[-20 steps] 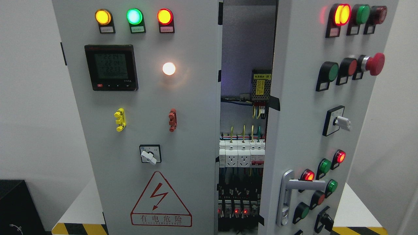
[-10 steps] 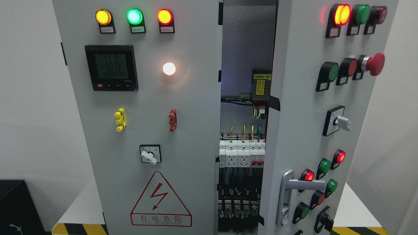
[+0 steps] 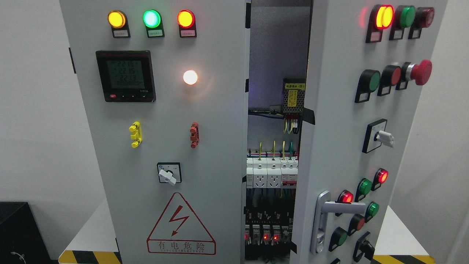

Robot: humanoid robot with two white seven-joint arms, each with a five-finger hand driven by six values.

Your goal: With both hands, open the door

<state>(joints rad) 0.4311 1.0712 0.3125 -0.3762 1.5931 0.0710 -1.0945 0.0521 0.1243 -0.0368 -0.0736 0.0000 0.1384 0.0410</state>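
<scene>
The grey steel right-hand cabinet door stands ajar, exposing the breakers; neither robot hand is in view, so their finger state cannot be told. Recommended: grasp the silver lever handle and swing the door outward steadily.

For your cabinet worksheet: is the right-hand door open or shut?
Partly open: the right door is swung outward, exposing breakers and wiring through the gap.

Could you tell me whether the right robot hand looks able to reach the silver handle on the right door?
Probably yes: the handle juts clear of the ajar right door, nothing in front of it. But neither robot hand is in view, so I cannot confirm.
</scene>
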